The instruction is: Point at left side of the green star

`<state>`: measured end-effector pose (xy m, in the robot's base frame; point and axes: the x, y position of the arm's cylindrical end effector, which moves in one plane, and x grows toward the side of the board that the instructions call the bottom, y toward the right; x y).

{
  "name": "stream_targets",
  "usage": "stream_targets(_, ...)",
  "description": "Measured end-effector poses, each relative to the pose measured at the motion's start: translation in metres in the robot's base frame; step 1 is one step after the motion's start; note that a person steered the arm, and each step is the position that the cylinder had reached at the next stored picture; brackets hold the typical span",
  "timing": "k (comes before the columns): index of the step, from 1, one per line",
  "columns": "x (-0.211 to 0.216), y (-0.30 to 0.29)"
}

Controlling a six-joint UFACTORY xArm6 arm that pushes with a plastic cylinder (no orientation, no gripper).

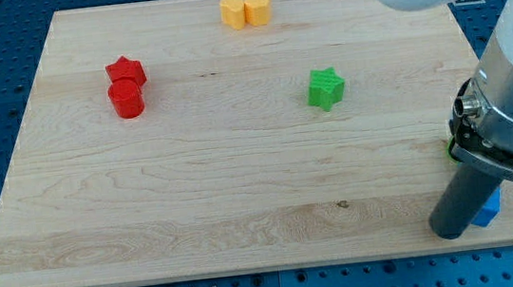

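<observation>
The green star (pixel 325 87) lies on the wooden board (pixel 240 164), right of centre in the view's upper half. My rod comes down at the view's lower right, and my tip (pixel 454 233) rests on the board near its bottom right corner. The tip is well below and to the right of the green star, far from its left side. A blue block (pixel 488 209) sits right beside the tip, on its right, partly hidden by the rod.
A red star (pixel 126 71) and a red cylinder (pixel 126 99) touch each other at the upper left. Two yellow blocks (pixel 245 11) sit side by side at the top centre. The arm's white and grey body (pixel 506 60) fills the view's right edge.
</observation>
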<state>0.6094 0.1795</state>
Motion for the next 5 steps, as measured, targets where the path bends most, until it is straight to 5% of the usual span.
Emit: stream_targets(5,0.007,-0.025)
